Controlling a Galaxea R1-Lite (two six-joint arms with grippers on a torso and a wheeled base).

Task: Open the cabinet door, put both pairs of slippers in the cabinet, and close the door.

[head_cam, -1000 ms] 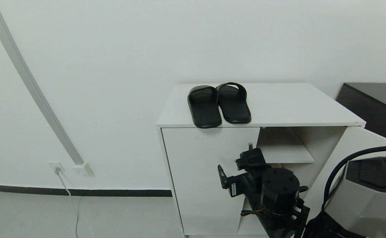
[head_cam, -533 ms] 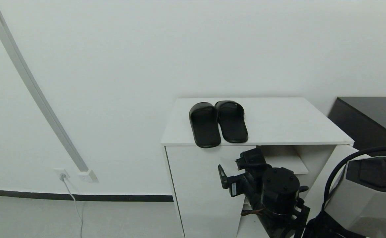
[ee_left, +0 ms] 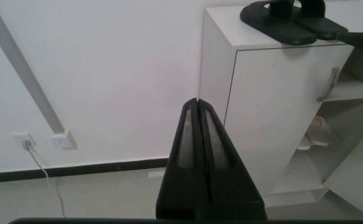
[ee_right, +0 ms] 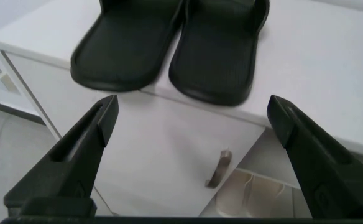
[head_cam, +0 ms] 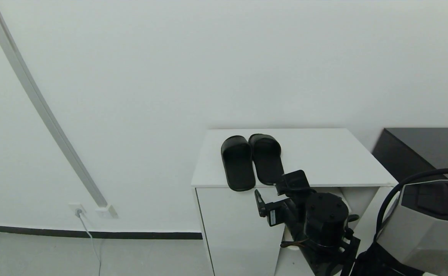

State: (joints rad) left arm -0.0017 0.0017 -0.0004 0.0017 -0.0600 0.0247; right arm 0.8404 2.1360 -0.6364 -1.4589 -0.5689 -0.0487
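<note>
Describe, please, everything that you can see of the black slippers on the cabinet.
The slippers are a matte black pair of slides, rubbery-looking, each with a broad strap over the toe end and a textured footbed. They lie soles down, side by side and touching, toes toward the wall, on the left part of the cabinet top, heels just past its front edge. Nothing else touches them.

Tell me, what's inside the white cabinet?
Through the open side of the cabinet you can see a shelf and, lower down, what look like pale slippers. The shut door covers everything behind it.
</note>
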